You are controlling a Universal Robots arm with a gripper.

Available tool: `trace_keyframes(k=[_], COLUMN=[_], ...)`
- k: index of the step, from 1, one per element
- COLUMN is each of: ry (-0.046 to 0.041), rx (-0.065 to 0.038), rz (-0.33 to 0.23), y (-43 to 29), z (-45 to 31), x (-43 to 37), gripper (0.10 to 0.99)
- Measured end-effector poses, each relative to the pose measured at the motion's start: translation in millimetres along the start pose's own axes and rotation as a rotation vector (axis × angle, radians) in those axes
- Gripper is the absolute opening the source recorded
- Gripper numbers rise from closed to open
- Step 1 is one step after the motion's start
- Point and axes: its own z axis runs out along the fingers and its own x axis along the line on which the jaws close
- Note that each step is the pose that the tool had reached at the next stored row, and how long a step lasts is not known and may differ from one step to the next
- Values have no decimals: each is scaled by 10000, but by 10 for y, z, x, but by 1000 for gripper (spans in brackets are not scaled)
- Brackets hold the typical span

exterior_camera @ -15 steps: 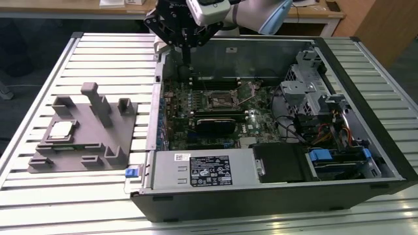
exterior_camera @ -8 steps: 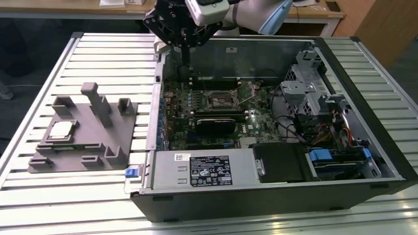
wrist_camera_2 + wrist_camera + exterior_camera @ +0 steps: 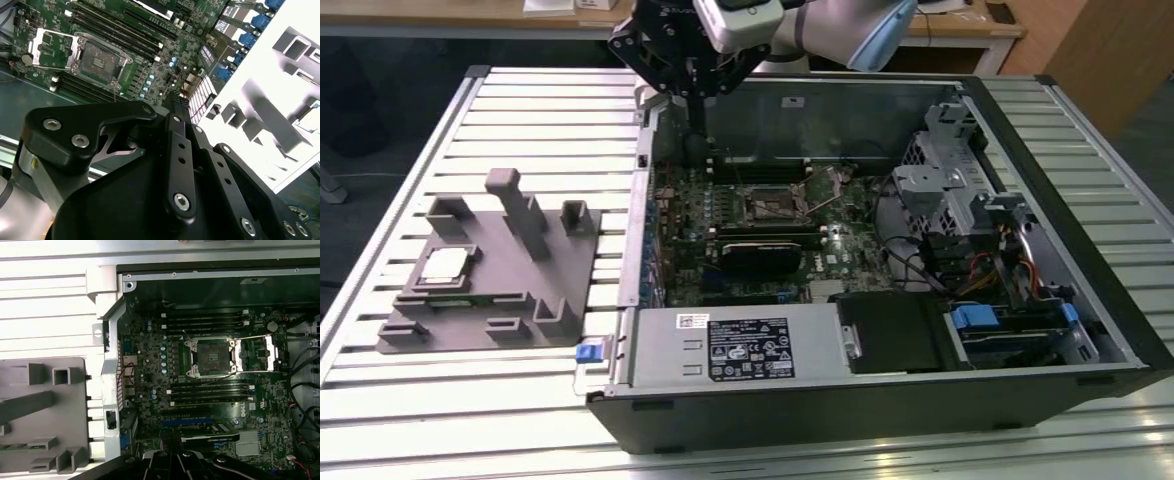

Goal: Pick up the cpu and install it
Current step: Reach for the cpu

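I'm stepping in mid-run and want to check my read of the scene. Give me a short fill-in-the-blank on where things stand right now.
1. The cpu lies on the grey ____ at the exterior view's left.
2. The socket on the motherboard is ____, its metal frame flipped open.
3. The gripper hangs over the open computer ____, not over the cpu.
Missing words: fixture; empty; case.

Pale slatted metal table (image 3: 454, 430); wooden desk (image 3: 427, 12) behind.
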Motion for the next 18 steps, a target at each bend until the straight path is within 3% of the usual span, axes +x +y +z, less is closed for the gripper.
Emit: trace_keyframes(k=[18], ry=[0], rx=[1], rz=[0], y=[-5], z=[-2], x=[68], gripper=[106])
